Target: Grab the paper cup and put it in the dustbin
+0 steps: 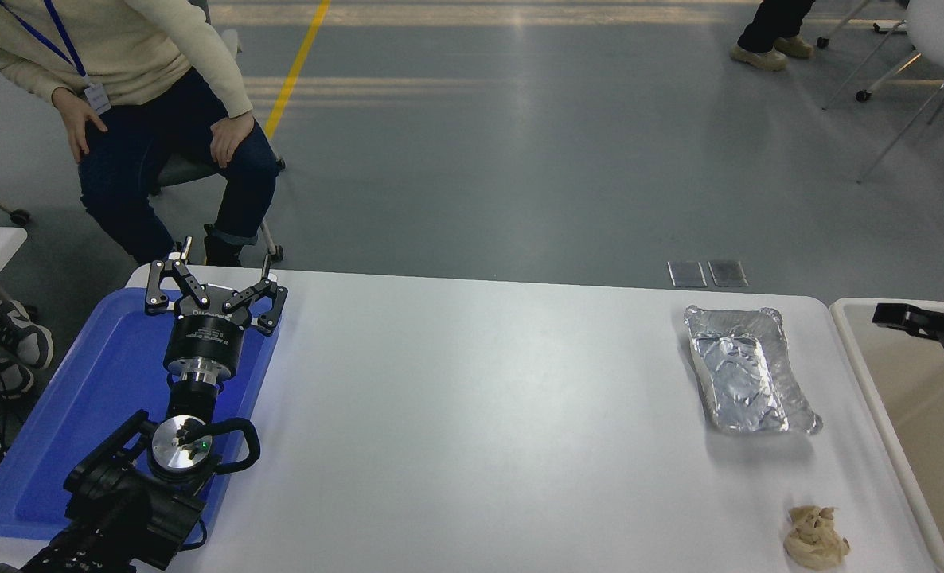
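**White table, right arm over the dustbin**

White table (480,414) fills the lower part of the head view. Nearest, by its front right corner, lies a crumpled tan lump (815,539). At the front left corner the left arm is parked over a blue tray (58,430) that runs along the table's left edge, and the left gripper (216,280) points toward the far edge with its fingers spread apart and nothing between them. Farther back, near the right edge, sits a crinkled foil tray (747,370). Just beyond the right edge stands the beige dustbin (866,362); the paper cup cannot be seen on the table or in the visible part of the bin. Above the dustbin's far end the right gripper (890,314) reaches in from the side, mostly cut off, so I cannot tell how its fingers stand. Past the far left corner a person (122,95) sits on a chair, hands on knees.
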Available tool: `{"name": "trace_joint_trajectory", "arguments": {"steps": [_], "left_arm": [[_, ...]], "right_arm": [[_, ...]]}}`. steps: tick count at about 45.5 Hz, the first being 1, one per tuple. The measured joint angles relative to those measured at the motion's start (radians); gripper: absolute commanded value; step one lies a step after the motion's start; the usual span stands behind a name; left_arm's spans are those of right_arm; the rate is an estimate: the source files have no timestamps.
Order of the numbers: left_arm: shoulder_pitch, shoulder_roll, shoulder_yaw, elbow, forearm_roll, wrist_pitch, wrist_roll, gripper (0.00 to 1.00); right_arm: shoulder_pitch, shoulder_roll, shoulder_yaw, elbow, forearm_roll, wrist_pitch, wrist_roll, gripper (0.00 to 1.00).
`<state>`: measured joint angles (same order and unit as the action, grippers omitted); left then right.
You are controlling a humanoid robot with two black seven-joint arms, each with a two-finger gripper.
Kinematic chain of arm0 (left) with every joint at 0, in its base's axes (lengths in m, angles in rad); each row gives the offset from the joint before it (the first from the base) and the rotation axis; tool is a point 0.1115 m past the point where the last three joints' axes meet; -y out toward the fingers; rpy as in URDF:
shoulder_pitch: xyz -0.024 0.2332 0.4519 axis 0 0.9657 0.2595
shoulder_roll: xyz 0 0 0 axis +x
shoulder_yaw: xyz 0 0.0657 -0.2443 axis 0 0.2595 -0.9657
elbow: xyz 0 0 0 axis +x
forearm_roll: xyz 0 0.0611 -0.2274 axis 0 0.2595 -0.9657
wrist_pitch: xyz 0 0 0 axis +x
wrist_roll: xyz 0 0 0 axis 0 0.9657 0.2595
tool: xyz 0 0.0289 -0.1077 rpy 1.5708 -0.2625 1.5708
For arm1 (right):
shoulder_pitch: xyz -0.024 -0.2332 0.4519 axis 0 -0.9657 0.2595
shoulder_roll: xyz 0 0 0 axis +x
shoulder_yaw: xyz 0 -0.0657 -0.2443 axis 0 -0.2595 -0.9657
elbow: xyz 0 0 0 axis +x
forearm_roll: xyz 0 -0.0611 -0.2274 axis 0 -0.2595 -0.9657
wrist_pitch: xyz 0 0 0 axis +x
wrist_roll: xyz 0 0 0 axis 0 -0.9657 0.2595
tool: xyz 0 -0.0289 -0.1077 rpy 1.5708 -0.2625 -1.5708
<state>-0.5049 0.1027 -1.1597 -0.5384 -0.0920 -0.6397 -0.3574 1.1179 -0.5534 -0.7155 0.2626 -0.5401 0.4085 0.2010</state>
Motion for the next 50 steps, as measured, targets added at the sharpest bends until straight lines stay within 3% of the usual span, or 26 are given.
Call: {"name": "trace_joint_trajectory", "arguments": {"steps": [28, 50], "left_arm": [[0.0, 0.0, 0.0, 0.0, 0.001, -0.002, 0.0, 1.0], [0.0, 0.0, 0.0, 0.0, 0.001, -0.002, 0.0, 1.0]], "right_arm": [[0.446, -0.072, -0.204, 0.552, -0.048, 0.008, -0.062, 1.0], [0.742, 0.032, -0.47, 0.865, 0.077, -0.001, -0.068, 1.0]]}}
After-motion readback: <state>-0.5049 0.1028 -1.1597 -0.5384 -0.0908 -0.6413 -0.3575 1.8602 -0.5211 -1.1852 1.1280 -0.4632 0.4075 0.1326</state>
